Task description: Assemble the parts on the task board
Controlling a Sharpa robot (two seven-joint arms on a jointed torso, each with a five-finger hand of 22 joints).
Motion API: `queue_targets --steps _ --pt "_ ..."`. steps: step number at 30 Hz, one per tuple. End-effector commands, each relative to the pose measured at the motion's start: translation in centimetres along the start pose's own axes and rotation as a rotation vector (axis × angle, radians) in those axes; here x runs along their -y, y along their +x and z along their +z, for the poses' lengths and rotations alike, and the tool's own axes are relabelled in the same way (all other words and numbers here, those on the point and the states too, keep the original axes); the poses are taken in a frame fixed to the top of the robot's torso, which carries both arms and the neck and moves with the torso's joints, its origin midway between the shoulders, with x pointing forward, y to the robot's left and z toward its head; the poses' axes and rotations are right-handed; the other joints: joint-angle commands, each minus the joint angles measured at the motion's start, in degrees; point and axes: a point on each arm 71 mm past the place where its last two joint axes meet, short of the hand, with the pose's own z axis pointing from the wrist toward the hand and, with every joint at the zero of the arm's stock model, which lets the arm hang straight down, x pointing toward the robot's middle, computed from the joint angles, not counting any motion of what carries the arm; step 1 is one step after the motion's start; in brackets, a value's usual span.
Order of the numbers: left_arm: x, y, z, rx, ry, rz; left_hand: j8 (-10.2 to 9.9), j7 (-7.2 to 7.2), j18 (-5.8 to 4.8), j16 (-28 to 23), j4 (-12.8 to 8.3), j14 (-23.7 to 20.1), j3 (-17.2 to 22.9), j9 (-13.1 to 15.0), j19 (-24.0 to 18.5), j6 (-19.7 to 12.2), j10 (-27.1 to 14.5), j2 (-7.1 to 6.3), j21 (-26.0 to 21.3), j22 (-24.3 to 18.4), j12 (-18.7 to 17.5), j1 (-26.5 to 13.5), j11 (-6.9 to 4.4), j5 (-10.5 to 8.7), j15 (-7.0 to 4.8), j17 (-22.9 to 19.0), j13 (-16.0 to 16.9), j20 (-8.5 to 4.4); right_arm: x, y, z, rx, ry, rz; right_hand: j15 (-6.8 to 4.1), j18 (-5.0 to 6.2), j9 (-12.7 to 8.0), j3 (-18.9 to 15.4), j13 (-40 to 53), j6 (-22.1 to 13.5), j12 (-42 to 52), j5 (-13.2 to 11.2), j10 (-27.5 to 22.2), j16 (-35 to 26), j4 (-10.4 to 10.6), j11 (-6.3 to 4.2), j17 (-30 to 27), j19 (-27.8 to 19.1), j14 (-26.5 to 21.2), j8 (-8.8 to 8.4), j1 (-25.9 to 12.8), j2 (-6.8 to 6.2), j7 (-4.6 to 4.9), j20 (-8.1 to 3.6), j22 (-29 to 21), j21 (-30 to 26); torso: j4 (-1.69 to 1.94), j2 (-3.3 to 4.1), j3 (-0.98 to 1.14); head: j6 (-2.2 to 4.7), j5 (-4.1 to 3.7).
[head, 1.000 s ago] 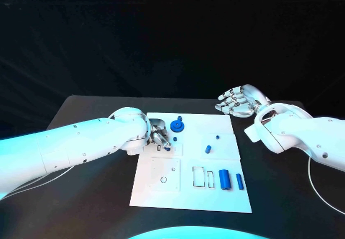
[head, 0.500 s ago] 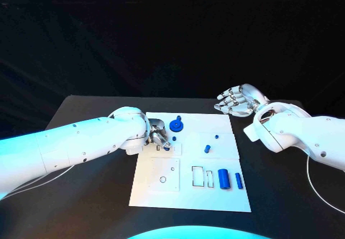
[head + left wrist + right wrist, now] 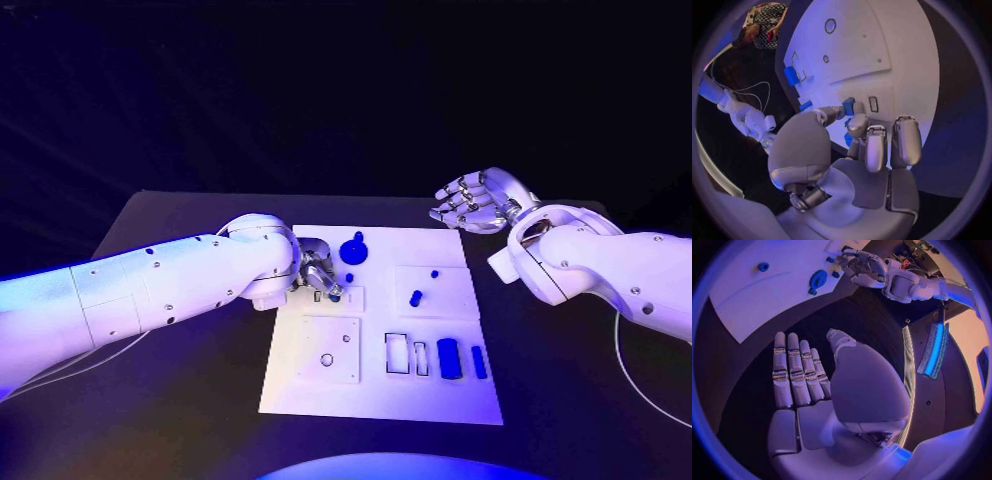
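Note:
The white task board [image 3: 433, 400] lies in the middle of the black table. My left hand [image 3: 319, 272] hovers over the board's far left part and pinches a small blue part [image 3: 848, 106] between thumb and finger, just beside a small rectangular slot [image 3: 874, 104]. A blue round part with a knob [image 3: 356, 250] stands close behind that hand. Two small blue pegs [image 3: 433, 271] [image 3: 415, 297] sit mid-board. Two blue cylinders [image 3: 449, 358] [image 3: 479, 362] lie near the right edge. My right hand [image 3: 476, 200] is held open above the table off the board's far right corner, fingers straight [image 3: 795, 372], holding nothing.
Near the front left of the board is a square plate with a round hole [image 3: 327, 360]. Outlined rectangular recesses [image 3: 397, 354] lie beside the cylinders. Bare black table [image 3: 173, 400] surrounds the board on every side.

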Motion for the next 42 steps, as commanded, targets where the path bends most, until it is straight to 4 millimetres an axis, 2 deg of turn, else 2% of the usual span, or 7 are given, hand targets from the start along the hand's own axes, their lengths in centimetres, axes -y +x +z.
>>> queue_targets --steps 1,5,11,17,20,28,42 --pt "0.2 0.8 0.2 -0.043 0.008 0.003 -0.07 -0.91 -0.97 0.37 -10.05 5.6 9.82 0.06 0.02 1.28 0.56 0.71 0.17 0.12 0.39 -0.25 -0.09 -0.03 -0.56 13.86 0.1 -0.3 -0.1 0.1 0.0 -0.01 -0.015 -0.009 -0.12 0.36 -0.07 0.42 -0.09 0.51 -0.23 0.24 0.42 -0.38 0.01 0.05 -0.08 0.58 0.31 -0.31 0.38 -0.02 2.13 -0.01 -0.05 0.02 0.0 0.03 -0.01 0.02 0.0" --pt "0.2 0.7 0.2 -0.044 0.007 0.001 -0.32 -1.05 -0.97 0.39 -9.54 5.61 8.7 0.07 0.03 1.51 0.67 0.77 0.09 0.06 0.36 -1.26 -0.17 -0.32 -0.63 13.88 0.19 -0.39 -0.1 0.1 0.0 -0.01 -0.015 -0.009 -0.12 0.36 -0.08 0.43 -0.09 0.52 -0.26 0.24 0.43 -0.4 0.02 0.05 -0.11 0.58 0.32 -0.32 0.37 -0.04 2.13 -0.01 -0.09 0.02 0.03 0.02 0.0 -0.03 -0.06" --pt "0.0 0.7 0.2 -0.044 0.004 -0.002 -1.18 -1.46 -1.01 0.42 -5.56 5.62 0.55 0.1 0.21 2.54 0.61 -0.15 -0.11 0.1 0.24 -5.52 -0.43 -1.65 -0.82 13.93 0.5 -0.62 0.0 0.1 0.0 -0.011 -0.014 -0.009 -0.11 0.35 -0.1 0.43 -0.1 0.53 -0.29 0.23 0.43 -0.43 0.05 0.06 -0.14 0.58 0.32 -0.34 0.33 -0.08 2.13 0.0 -0.13 0.01 0.0 -0.01 -0.03 0.01 -0.07" --pt "-0.2 0.6 0.2 -0.043 0.001 -0.007 -2.15 -1.48 -1.04 0.43 -1.8 5.62 -7.48 0.07 0.34 3.18 0.53 -0.11 -0.24 0.17 0.24 -6.2 -0.45 -1.9 -0.88 13.96 0.92 -0.68 0.0 0.1 0.0 -0.01 -0.012 -0.009 0.02 0.29 -0.22 0.47 -0.1 0.61 -0.51 0.16 0.54 -0.88 0.17 0.11 -0.46 0.34 0.02 -0.46 0.09 -0.25 2.17 0.09 -0.58 -0.13 0.0 -0.03 -0.03 0.15 -0.05" --pt "-0.2 0.6 0.2 -0.041 0.001 -0.009 -2.37 -1.47 -1.05 0.43 -0.85 5.62 -9.35 0.09 0.38 3.32 0.48 -0.15 -0.26 0.2 0.16 -5.97 -0.43 -1.96 -0.87 13.96 0.93 -0.7 0.0 0.1 0.0 -0.01 -0.011 -0.009 0.13 0.27 -0.33 0.56 -0.1 0.67 -0.7 0.14 0.61 -1.27 0.2 0.16 -0.74 0.03 -0.28 -0.56 0.01 -0.33 2.2 0.18 -0.98 -0.22 0.02 -0.03 -0.06 0.15 -0.06" --pt "-0.4 0.6 0.3 -0.039 -0.001 -0.024 -2.66 -1.47 -1.04 0.45 0.68 5.63 -11.86 0.13 0.39 3.48 0.53 -0.14 -0.31 0.19 0.21 -5.54 -0.43 -1.93 -0.87 14.0 1.15 -0.71 0.1 0.1 0.0 -0.009 -0.011 -0.009 0.24 0.26 -0.43 0.64 -0.1 0.71 -0.89 0.12 0.65 -1.64 0.2 0.22 -1.03 -0.28 -0.54 -0.67 -0.06 -0.39 2.25 0.3 -1.38 -0.26 0.04 -0.04 -0.01 0.24 -0.07" --pt "-1.0 0.1 -0.4 -0.014 0.005 -0.062 -2.95 -1.44 -1.01 0.38 3.78 5.59 -15.66 0.36 0.36 3.55 0.46 -0.49 -0.42 0.11 0.05 -4.98 -0.4 -1.96 -0.88 13.85 1.16 -0.72 0.2 0.1 0.0 -0.001 -0.012 -0.008 0.49 0.25 -0.62 0.76 -0.08 0.88 -1.21 0.04 0.86 -2.44 0.2 0.31 -1.67 -0.98 -1.18 -0.82 -0.18 -0.53 2.31 0.55 -2.22 -0.28 -0.05 -0.05 -0.04 0.93 -0.08"
